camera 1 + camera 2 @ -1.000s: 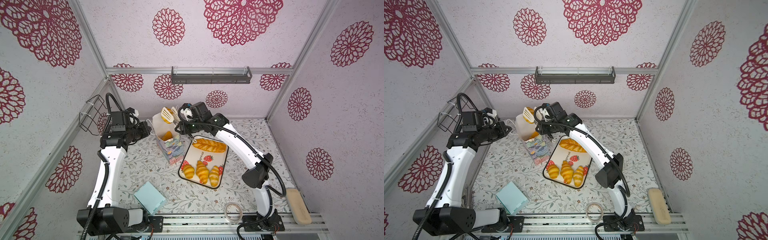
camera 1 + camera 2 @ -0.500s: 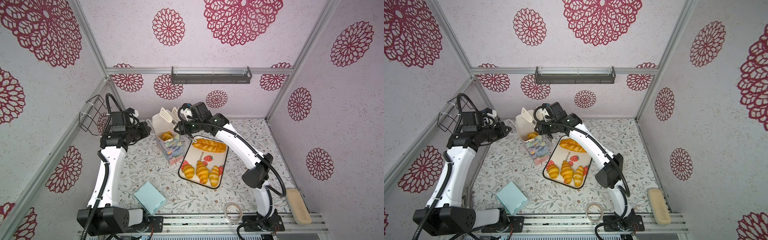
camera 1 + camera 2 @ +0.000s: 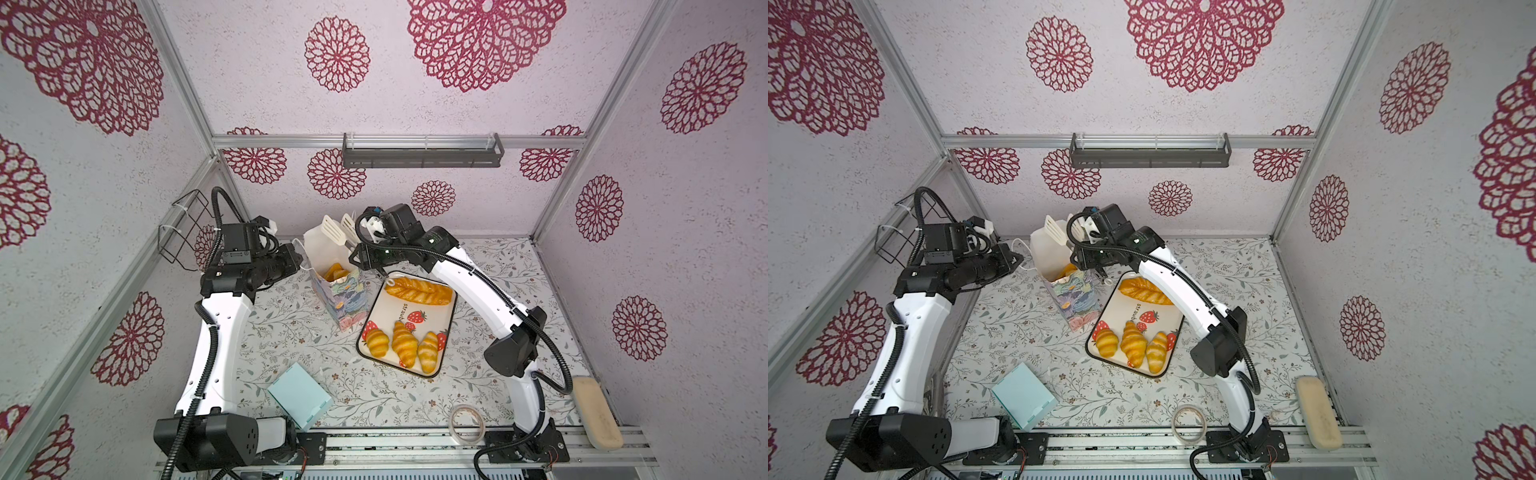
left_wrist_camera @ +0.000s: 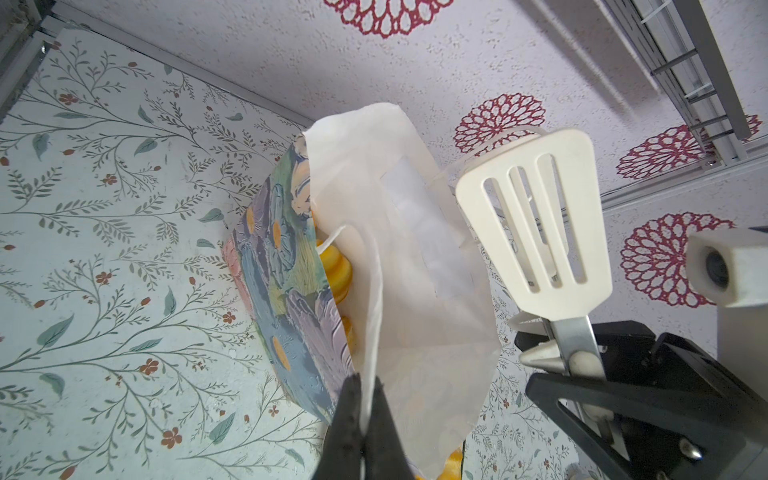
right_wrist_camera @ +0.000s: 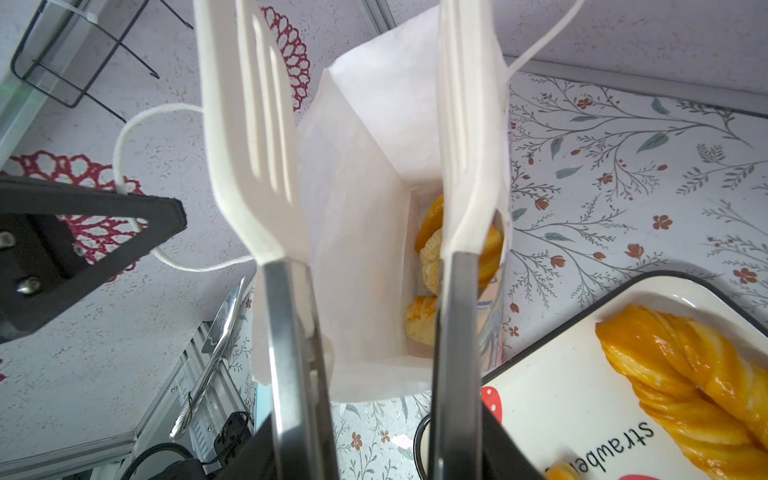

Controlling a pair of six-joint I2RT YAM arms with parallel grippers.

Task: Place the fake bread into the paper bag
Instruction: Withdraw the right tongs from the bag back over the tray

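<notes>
Between the closed jaws of the left gripper (image 4: 365,384) sat the cord handle of the paper bag (image 4: 415,270), mouth open. Ahead of the right gripper (image 5: 382,461), which clamped tongs (image 5: 249,145) with empty blades apart, several fake bread (image 5: 432,257) pieces lay inside. One loaf (image 3: 417,291) and three croissants (image 3: 405,343) lay on the tray (image 3: 432,316) alongside. Blades sat close to the bag walls; above was clear.

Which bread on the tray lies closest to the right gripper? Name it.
The long twisted loaf, alone at the tray's far end beside the right gripper holding tongs; the three croissants lie together at its near end.
</notes>
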